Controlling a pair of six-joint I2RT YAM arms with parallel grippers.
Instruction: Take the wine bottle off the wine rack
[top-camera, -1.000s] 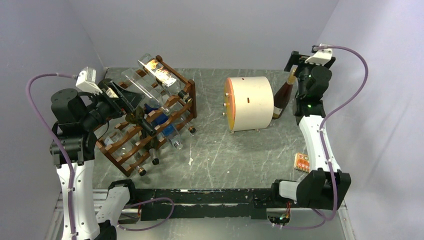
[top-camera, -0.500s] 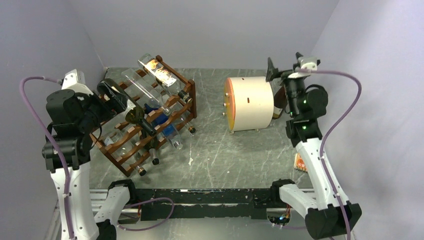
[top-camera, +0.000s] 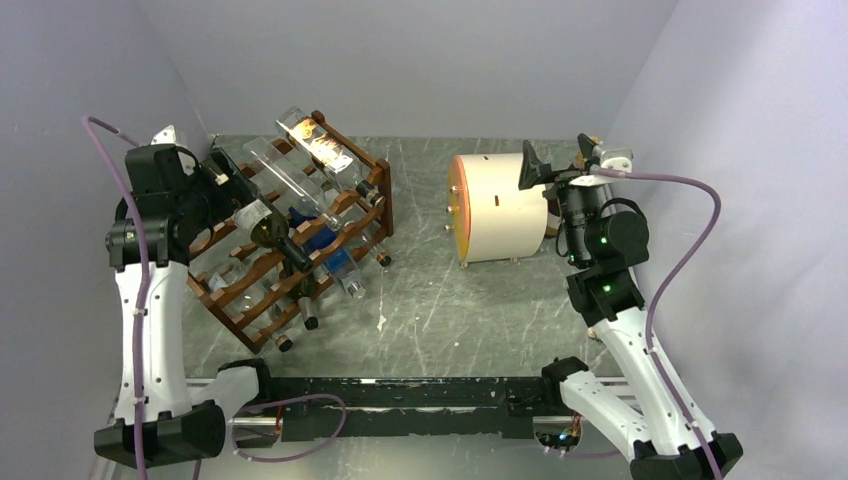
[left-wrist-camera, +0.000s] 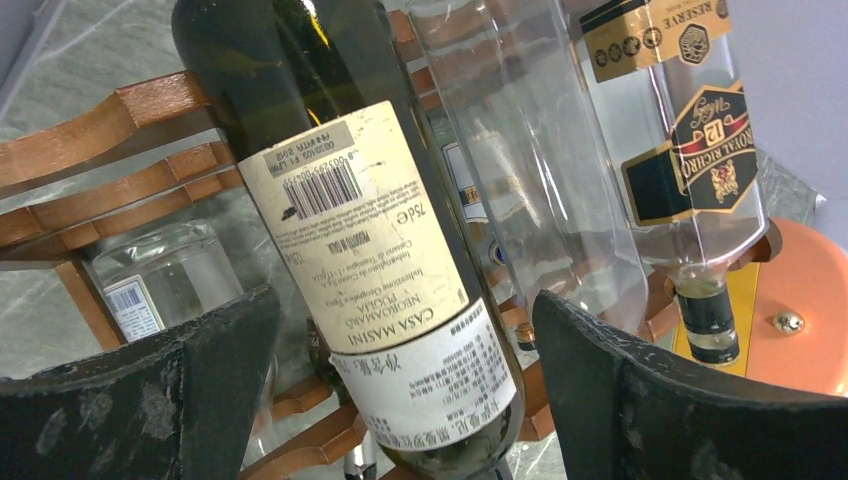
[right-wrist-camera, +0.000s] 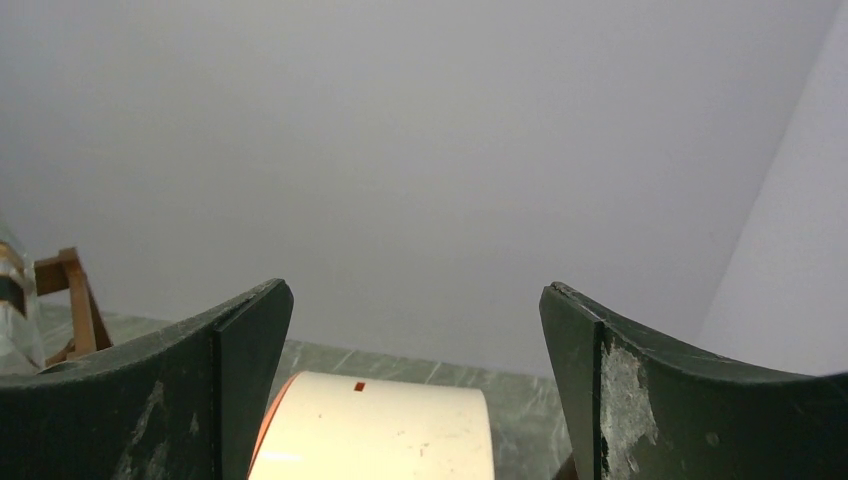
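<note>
The wine rack (top-camera: 255, 300) is reddish-brown wood and stands at the left with several bottles lying in it. The wine bottle (top-camera: 262, 222) is dark green and lies on an upper tier. In the left wrist view its cream label (left-wrist-camera: 360, 230) fills the middle, above a wavy rail (left-wrist-camera: 120, 115). My left gripper (left-wrist-camera: 405, 300) is open. Its fingers flank the bottle's lower body with a gap on each side. It shows in the top view (top-camera: 232, 188) at the rack's left end. My right gripper (top-camera: 556, 160) is open and empty, high above the cream drum.
A cream drum (top-camera: 500, 205) with an orange face lies right of centre, also in the right wrist view (right-wrist-camera: 380, 425). A clear bottle (left-wrist-camera: 520, 150) and a clear black-and-gold-labelled bottle (left-wrist-camera: 690, 130) lie beside the wine bottle. Grey walls close in on both sides.
My left arm has lowered and brought its open gripper round the dark bottle's lower end. My right arm has swung left from the brown bottle right of the drum to above the drum.
</note>
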